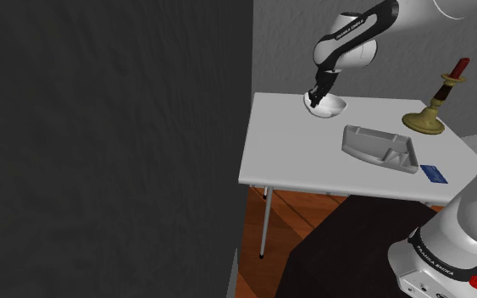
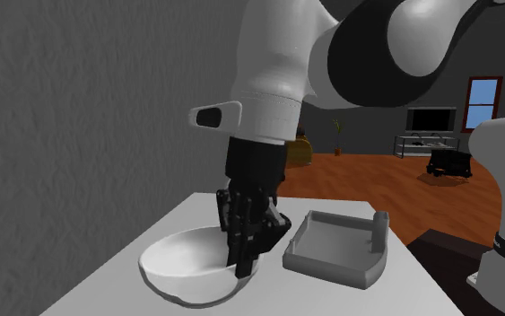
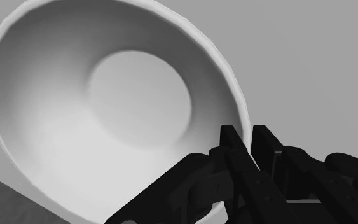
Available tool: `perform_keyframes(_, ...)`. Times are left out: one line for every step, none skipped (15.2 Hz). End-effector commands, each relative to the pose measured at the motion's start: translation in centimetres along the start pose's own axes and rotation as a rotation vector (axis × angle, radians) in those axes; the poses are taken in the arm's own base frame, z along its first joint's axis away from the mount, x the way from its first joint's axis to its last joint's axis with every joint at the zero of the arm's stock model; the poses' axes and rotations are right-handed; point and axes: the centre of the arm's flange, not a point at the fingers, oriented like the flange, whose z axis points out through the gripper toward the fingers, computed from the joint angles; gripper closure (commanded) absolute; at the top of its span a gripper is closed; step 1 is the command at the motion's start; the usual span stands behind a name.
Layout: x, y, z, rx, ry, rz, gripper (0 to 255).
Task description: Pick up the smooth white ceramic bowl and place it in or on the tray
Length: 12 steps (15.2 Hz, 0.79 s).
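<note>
The white bowl (image 1: 328, 106) (image 2: 187, 263) (image 3: 101, 114) is at the far end of the white table (image 1: 313, 157), close to the grey wall. My gripper (image 1: 317, 99) (image 2: 244, 260) (image 3: 247, 137) comes down from above and is shut on the bowl's rim, one finger inside and one outside. The bowl looks slightly tilted, and I cannot tell whether its base touches the table. The grey tray (image 1: 380, 148) (image 2: 340, 247), with low walls and inner dividers, lies on the table beside the bowl, nearer the stand.
A brass candlestick (image 1: 427, 114) with a red candle stands at the shoulder view's right of the table. A small blue card (image 1: 435, 173) lies beside the tray near the table's edge. A dark wall (image 1: 101, 144) borders the table at the shoulder view's left.
</note>
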Motion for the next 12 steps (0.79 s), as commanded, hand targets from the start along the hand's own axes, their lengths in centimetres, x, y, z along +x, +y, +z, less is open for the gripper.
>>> perform_keyframes(0.2, 0.1, -1.1, 0.000, 0.000, 0.000, 255)
perform_keyframes(0.3, 0.1, -1.7, 0.000, 0.000, 0.000, 255)
perform_keyframes(0.4, 0.1, -2.2, 0.000, 0.000, 0.000, 255)
perform_keyframes(0.5, 0.2, -2.7, 0.000, 0.000, 0.000, 255)
perform_keyframes(0.6, 0.2, -3.2, 0.000, 0.000, 0.000, 255)
perform_keyframes(0.7, 0.2, -3.8, 0.000, 0.000, 0.000, 255)
perform_keyframes(0.7, 0.2, -4.3, 0.000, 0.000, 0.000, 255)
perform_keyframes(0.8, 0.2, -4.8, 0.000, 0.000, 0.000, 255)
perform_keyframes(0.9, 0.3, -5.3, 0.000, 0.000, 0.000, 255)
perform_keyframes(1.0, 0.3, -5.8, 0.000, 0.000, 0.000, 255)
perform_keyframes(1.1, 0.3, -6.4, 0.000, 0.000, 0.000, 255)
perform_keyframes(1.2, 0.3, -6.9, 0.000, 0.000, 0.000, 255)
